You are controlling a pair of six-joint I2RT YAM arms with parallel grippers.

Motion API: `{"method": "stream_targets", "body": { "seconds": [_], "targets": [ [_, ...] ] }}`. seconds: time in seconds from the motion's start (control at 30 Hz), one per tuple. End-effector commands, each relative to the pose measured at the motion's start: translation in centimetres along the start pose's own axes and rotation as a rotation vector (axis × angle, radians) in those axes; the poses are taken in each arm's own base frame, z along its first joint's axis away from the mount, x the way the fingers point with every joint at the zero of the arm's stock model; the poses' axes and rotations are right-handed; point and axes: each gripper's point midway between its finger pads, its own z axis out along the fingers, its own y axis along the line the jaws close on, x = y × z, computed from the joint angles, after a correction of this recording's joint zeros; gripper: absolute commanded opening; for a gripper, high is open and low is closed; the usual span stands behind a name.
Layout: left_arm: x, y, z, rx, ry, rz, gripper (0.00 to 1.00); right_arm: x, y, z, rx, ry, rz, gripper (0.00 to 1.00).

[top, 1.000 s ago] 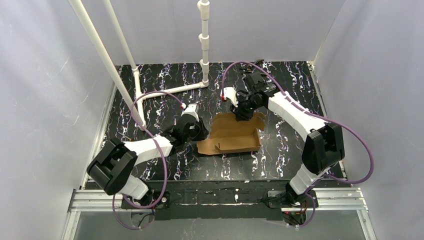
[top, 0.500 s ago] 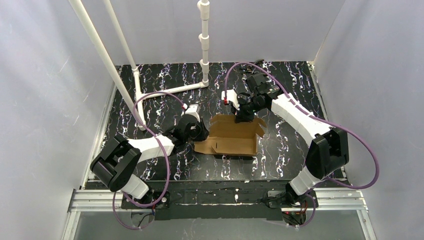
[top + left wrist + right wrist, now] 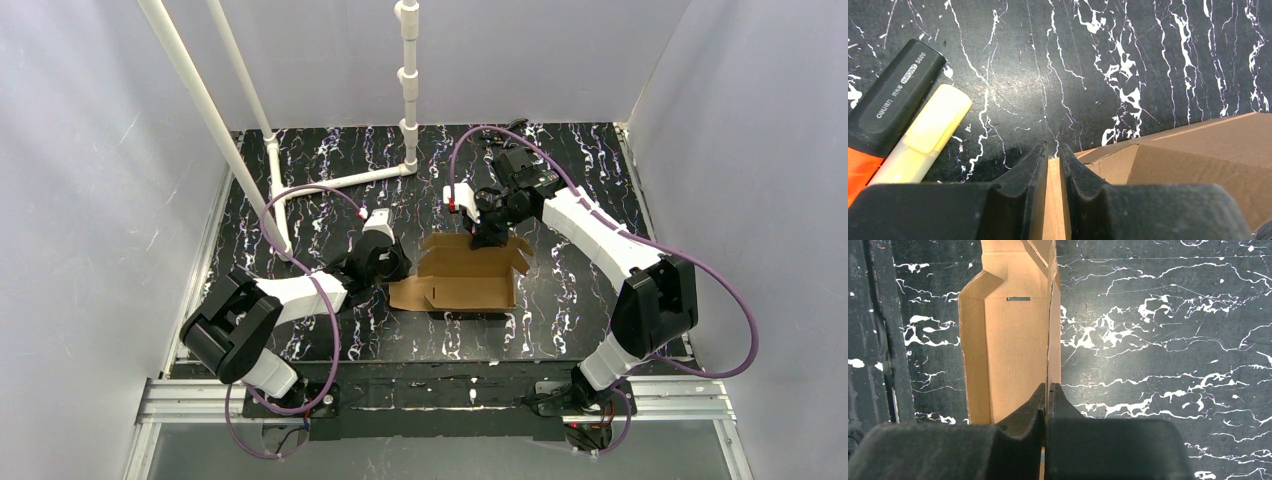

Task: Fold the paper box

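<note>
Left claw (image 3: 1054, 150) is still slightly open around a thin end flap of the paper box (image 3: 465, 275), not yet gripping it. Right claw (image 3: 1048, 387) is pinched nearly shut, on the top edge of a raised side wall that runs straight ahead of it. The box lies between the two claws on the table (image 3: 560, 200) and is only partly formed, with a flat slotted panel just beside the left claw. Several risks are judged to apply. The right claw's grip covers only a narrow strip of cardboard, so a fast or oblique pull is likely to let the sheet slip out. If both claws grip and then move apart or twist against each other, the load falls on the fold lines and may tear a tab or set a crease off its score. Because only the right claw holds the sheet, nothing else presses the base down, so it may lift or skid on the smooth table instead of folding. A black marker (image 3: 893, 95) and a pale yellow stick (image 3: 928, 132) lie near the left claw, on its side away from the box. A sideways sweep there could knock them or drag them under the flap.
</note>
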Motion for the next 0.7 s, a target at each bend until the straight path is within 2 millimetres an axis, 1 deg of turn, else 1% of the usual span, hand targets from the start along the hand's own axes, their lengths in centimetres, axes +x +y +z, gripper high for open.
{"method": "stream_targets", "body": {
  "seconds": [0.0,0.13,0.27,0.33,0.53,0.67],
  "targets": [
    [-1.7,-0.6,0.1,0.015,-0.040,0.002,0.14,-0.5,0.8,-0.3,-0.030,-0.024,-0.013,0.02],
    [-1.1,-1.8,0.7,0.076,0.002,0.015,0.11,-0.5,0.7,-0.2,-0.028,-0.024,-0.012,0.02],
    [0.3,-2.5,0.6,0.134,0.046,0.005,0.00,-0.4,0.3,-0.2,-0.008,-0.016,-0.004,0.02],
    [1.2,-3.0,0.4,0.177,0.074,-0.013,0.00,-0.4,0.3,-0.1,-0.009,-0.016,-0.002,0.02],
    [2.2,-4.0,-0.6,0.257,0.103,-0.079,0.00,-0.1,0.2,0.1,-0.004,-0.010,0.010,0.01],
    [2.9,-4.5,-0.5,0.281,0.135,-0.119,0.00,-0.1,0.4,0.2,-0.005,-0.015,0.017,0.01]
  ]
}}
